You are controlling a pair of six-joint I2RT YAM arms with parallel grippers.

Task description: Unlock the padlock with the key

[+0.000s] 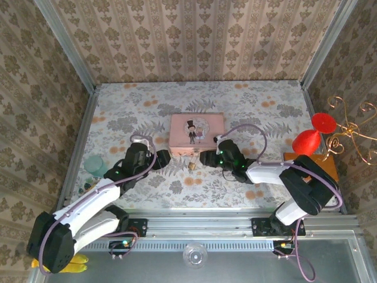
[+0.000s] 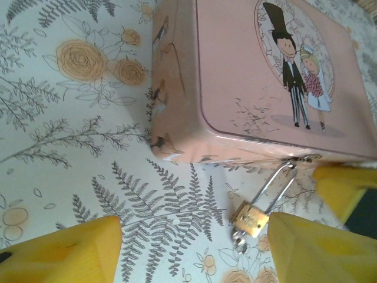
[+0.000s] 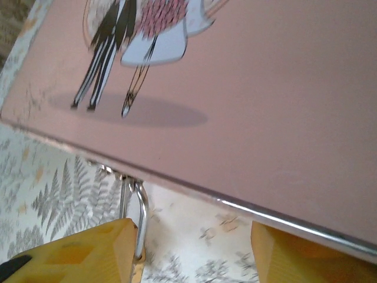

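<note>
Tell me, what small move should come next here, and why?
Probably close the right gripper on the padlock to steady it. The padlock lies beyond the left gripper's open fingers, hooked to the pink tin, and the right gripper is open, holding nothing.

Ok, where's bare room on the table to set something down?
Free: far strip between pink tin and back wall; near middle between padlock and rail. Crowded: the tin's front, where left pincer and right pincer flank it, and around the red ornament.
</note>
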